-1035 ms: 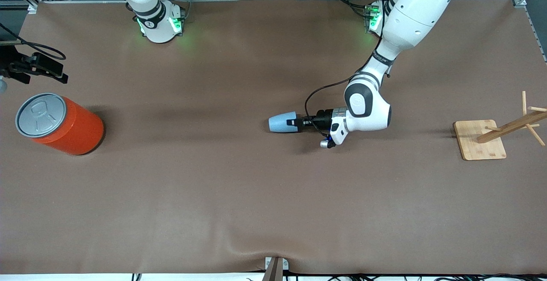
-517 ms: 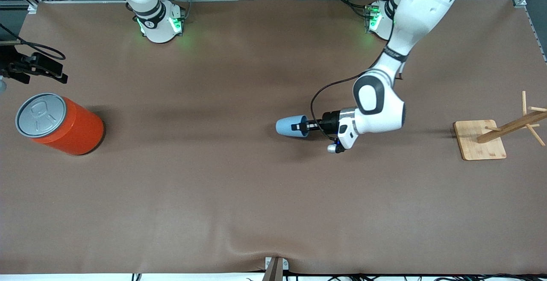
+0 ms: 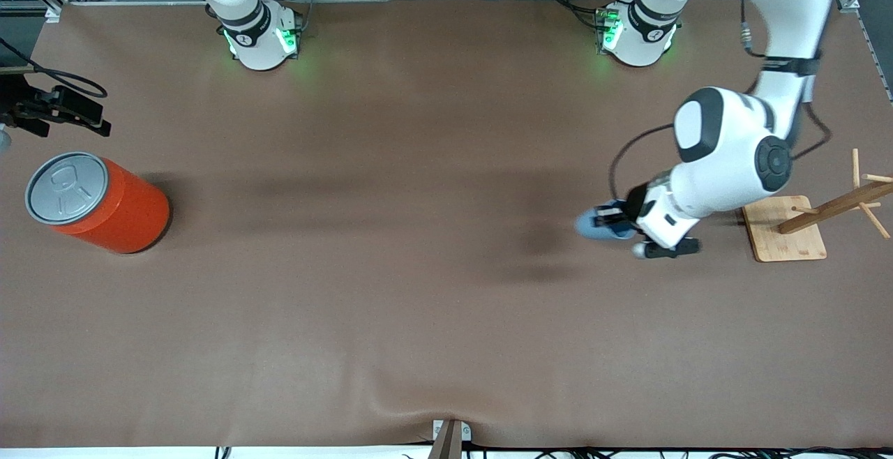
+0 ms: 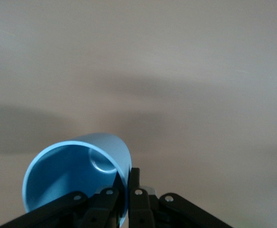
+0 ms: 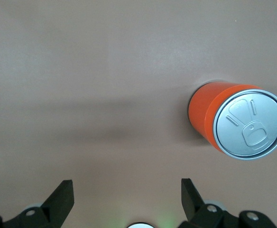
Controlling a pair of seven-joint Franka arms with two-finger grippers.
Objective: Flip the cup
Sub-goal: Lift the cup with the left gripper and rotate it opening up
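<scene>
The small light blue cup [image 3: 593,225] hangs in my left gripper [image 3: 612,217], lifted above the table near the wooden stand. In the left wrist view the cup [image 4: 77,175] lies tilted with its bright blue inside facing the camera, and my left gripper [image 4: 125,187] is shut on its rim, one finger inside and one outside. My right gripper [image 5: 126,199] is open and empty, held high above the table near the orange can; its black fingers show in the front view.
The large orange can [image 3: 98,201] with a grey pull-tab lid stands at the right arm's end of the table; it also shows in the right wrist view [image 5: 238,121]. A wooden stand [image 3: 785,227] with pegs sits at the left arm's end.
My left gripper has lifted the cup off the table and carried it from the middle toward the left arm's end, near the wooden stand. The right arm has not moved.
</scene>
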